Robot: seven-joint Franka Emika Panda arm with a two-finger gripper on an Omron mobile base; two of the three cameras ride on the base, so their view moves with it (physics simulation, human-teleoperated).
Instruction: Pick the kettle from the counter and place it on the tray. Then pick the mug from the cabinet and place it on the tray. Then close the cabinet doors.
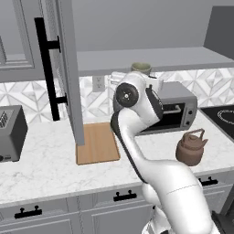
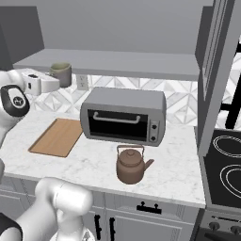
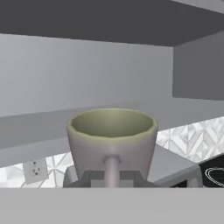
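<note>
The mug (image 3: 112, 142) stands upright on the cabinet (image 1: 151, 58) shelf, its handle turned toward your hand camera, which looks at it from close and just above rim level. Your gripper (image 2: 49, 84) is at shelf height, its fingers closed on the cup's handle. The cabinet doors (image 1: 68, 68) hang wide open, which gives the arm its way in. Note that the kettle (image 2: 132, 165) sits on the counter (image 2: 183, 160) in front of the toaster oven (image 2: 123, 115), well apart from the bare tray (image 1: 97, 142), so that first placement looks undone.
</note>
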